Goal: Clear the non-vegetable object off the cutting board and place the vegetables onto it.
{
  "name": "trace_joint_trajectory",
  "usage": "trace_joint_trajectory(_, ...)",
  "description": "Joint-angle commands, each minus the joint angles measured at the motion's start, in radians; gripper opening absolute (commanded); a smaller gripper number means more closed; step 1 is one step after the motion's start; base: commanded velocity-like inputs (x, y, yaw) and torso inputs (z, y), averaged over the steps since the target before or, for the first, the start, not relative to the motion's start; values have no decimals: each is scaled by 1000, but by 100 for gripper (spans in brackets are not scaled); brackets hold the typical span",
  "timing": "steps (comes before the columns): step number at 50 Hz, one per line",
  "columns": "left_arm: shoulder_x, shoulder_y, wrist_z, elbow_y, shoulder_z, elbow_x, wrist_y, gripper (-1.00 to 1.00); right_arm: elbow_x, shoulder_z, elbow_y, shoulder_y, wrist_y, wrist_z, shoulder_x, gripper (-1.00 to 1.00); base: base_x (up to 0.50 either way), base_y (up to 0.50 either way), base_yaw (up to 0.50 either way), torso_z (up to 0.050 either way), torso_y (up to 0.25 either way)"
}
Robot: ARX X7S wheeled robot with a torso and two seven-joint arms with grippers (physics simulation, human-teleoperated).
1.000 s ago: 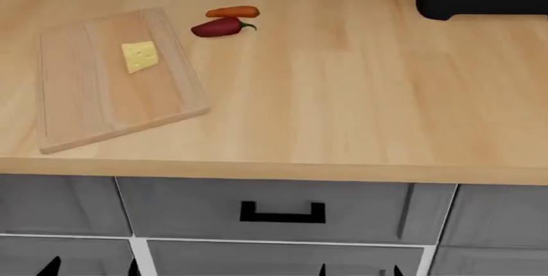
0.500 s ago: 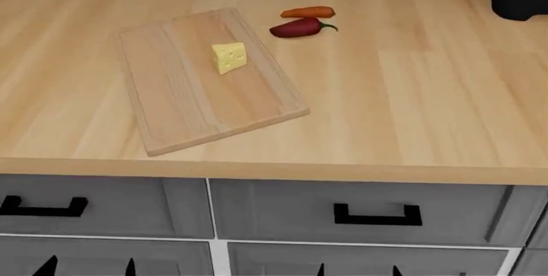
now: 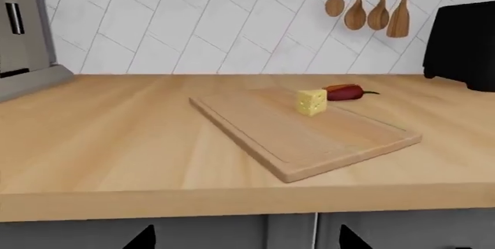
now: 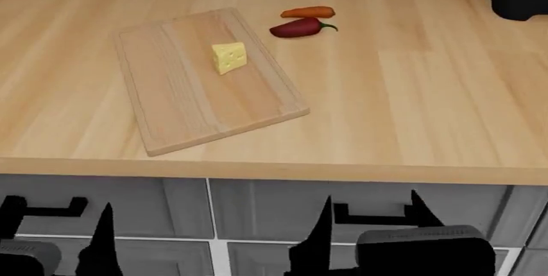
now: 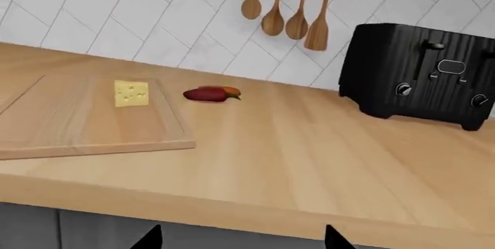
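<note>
Cheese (image 4: pixel 230 57): on cutting board (image 4: pixel 179 109)
Carrot (image 4: pixel 307 12), chili (image 4: pixel 299 27): touching, on tabletop (image 4: pixel 411 96)
Left end effector (image 4: pixel 58 224): fingers spread, empty
Right end effector (image 4: pixel 370 215): fingers spread, empty

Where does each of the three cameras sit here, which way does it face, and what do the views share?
Head view: high above the counter, looking down on the cutting board, cheese wedge, carrot and chili pepper; the left hand and right hand show low, in front of the drawers.
Left wrist view: near counter-edge height, facing the tiled wall; dark fingertips at the frame edge.
Right wrist view: also low, facing the wall and black toaster; fingertips visible.
Shared: board, cheese and chili appear in all three.
</note>
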Motion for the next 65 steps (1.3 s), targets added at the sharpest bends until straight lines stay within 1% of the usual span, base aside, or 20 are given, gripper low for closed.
trace_joint_trajectory(1,-55,-183,-35,306,-112,-174,-476,100,17,-17,-273,264,478,-40,74,100,0,0,0,0,0)
trace_joint_trajectory(6,-68,-324,-31,314,-160,-243,-633,100,38,-16,-272,460,632,-91,120,100,0,0,0,0,0)
trace_joint_trajectory(7,-50,-346,-19,307,-182,-280,-678,100,47,-5,-277,487,666,-101,114,100,0,0,0,0,0)
trace_joint_trajectory(9,-74,-408,-27,307,-156,-277,-712,100,56,-21,-286,548,735,-112,123,100,0,0,0,0,0)
trace_joint_trajectory(13,-76,-563,-7,271,-181,-329,-817,100,58,-71,-232,639,764,-132,180,100,0,0,0,0,0)
trace_joint_trajectory(15,-66,-620,3,226,-196,-346,-848,100,65,-75,-171,663,739,-151,193,100,0,0,0,0,0)
trace_joint_trajectory(16,-81,-637,3,181,-163,-326,-829,100,66,-84,-141,684,726,-159,202,100,0,0,0,0,0)
trace_joint_trajectory(18,-83,-704,20,99,-152,-326,-826,100,77,-95,-91,745,734,-183,211,100,0,0,0,0,0)
trace_joint_trajectory(19,-128,-742,17,70,-69,-272,-758,100,81,-97,-59,785,717,-197,217,100,0,0,0,0,0)
trace_joint_trajectory(20,-113,-785,21,49,-83,-284,-773,100,70,-119,-21,816,698,-194,227,100,0,0,0,0,0)
trace_joint_trajectory(22,-115,-850,39,0,-53,-280,-757,100,71,-137,46,868,672,-208,228,100,0,0,0,0,0)
trace_joint_trajectory(25,-114,-924,63,-86,-17,-272,-736,100,91,-114,130,927,673,-234,206,100,0,0,0,0,0)
trace_joint_trajectory(27,-93,-966,79,-162,-47,-288,-745,100,96,-117,187,970,667,-248,203,100,0,0,0,0,0)
trace_joint_trajectory(30,-112,-1020,104,-267,10,-246,-672,100,97,-143,257,1035,651,-270,212,100,0,0,0,0,0)
trace_joint_trajectory(31,-115,-1044,110,-346,37,-211,-612,100,95,-145,300,1055,626,-276,213,100,0,0,0,0,0)
trace_joint_trajectory(33,-98,-1088,104,-448,27,-186,-566,100,91,-146,359,1093,605,-280,209,100,0,0,0,0,0)
trace_joint_trajectory(41,-87,-1174,111,-469,38,-196,-584,100,87,-171,445,1209,602,-299,209,100,332,-204,0,0,0)
trace_joint_trajectory(53,-99,-1209,114,-500,39,-188,-564,100,69,-279,530,1307,570,-335,212,100,479,-171,0,0,0)
trace_joint_trajectory(55,-105,-1183,112,-482,29,-194,-566,100,72,-289,520,1266,568,-335,220,100,500,0,0,0,0)
trace_joint_trajectory(65,-112,-1177,109,-479,23,-198,-568,100,77,-304,504,1256,583,-341,223,100,500,0,0,0,0)
